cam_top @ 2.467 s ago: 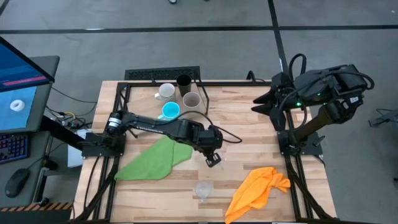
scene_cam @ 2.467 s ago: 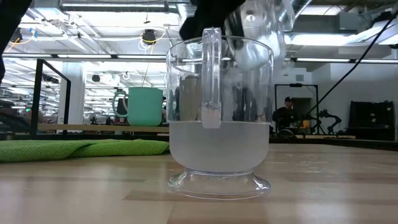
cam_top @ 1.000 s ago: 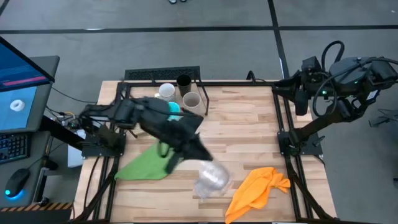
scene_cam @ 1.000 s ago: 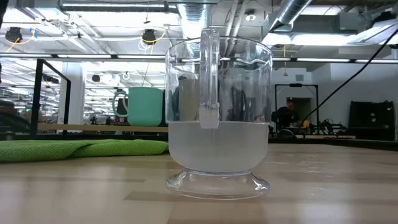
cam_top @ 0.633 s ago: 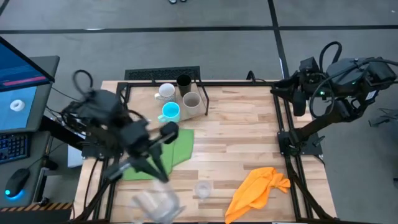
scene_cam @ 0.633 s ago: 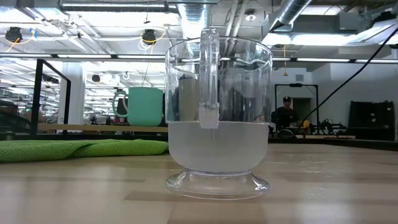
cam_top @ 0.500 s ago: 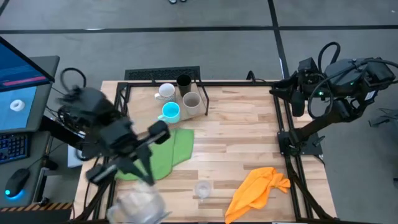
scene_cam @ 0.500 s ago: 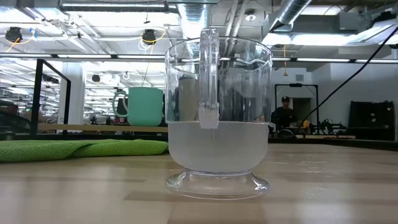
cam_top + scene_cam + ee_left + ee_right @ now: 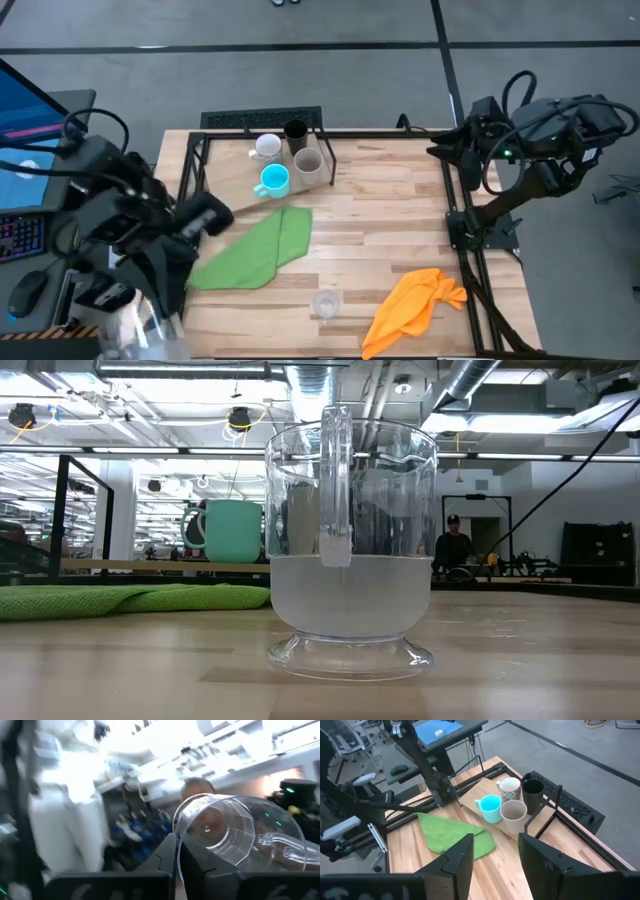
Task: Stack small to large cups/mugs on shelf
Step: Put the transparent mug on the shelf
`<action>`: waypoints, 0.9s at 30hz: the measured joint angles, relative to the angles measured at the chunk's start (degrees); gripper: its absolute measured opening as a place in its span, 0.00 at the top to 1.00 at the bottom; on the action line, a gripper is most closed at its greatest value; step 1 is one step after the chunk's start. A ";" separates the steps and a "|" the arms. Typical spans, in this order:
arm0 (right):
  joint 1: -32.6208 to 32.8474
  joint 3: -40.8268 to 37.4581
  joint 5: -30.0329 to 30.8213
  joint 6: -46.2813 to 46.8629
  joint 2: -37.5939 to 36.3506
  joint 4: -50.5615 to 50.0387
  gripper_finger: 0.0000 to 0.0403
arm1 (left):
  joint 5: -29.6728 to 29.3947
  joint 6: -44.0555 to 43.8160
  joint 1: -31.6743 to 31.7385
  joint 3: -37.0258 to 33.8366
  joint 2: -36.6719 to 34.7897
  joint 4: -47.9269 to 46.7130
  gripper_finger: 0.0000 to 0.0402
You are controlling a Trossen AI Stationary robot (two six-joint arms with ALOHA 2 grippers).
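Striped butcher-block planks make up the table (image 9: 390,215), which stands on a grey floor crossed by dark seams; a desk with a blue-lit screen (image 9: 35,115) sits off its left side. At the table's far edge lies the pale plywood shelf (image 9: 480,790) with its black wire frame, and on it cluster the white mug (image 9: 266,147), black cup (image 9: 295,131), grey-beige cup (image 9: 308,162) and bright blue mug (image 9: 273,180). A green cloth (image 9: 252,250) lies spread on the table near the shelf and an orange cloth (image 9: 415,305) is bunched toward the near right corner. Between them, by the near edge, a clear glass (image 9: 326,304) stands upright; the low view sees through it to a bright workshop with ceiling ducts and a person far back. The left gripper (image 9: 176,865) is raised off the table's near left corner, pinched tight on a second clear glass (image 9: 225,832). The right gripper (image 9: 495,855) hangs partly open, holding nothing, high at the table's right side.
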 joint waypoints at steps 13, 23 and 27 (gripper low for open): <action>0.00 0.00 -0.01 0.02 0.04 0.00 0.56 | -17.83 14.73 -1.41 -0.04 0.07 26.57 1.00; 0.00 0.00 -0.01 0.02 0.04 0.00 0.56 | -42.21 29.05 -1.36 -0.04 0.02 47.85 1.00; -0.01 0.00 -0.01 0.04 0.04 0.01 0.56 | -53.17 34.62 -1.37 0.00 -0.02 50.51 1.00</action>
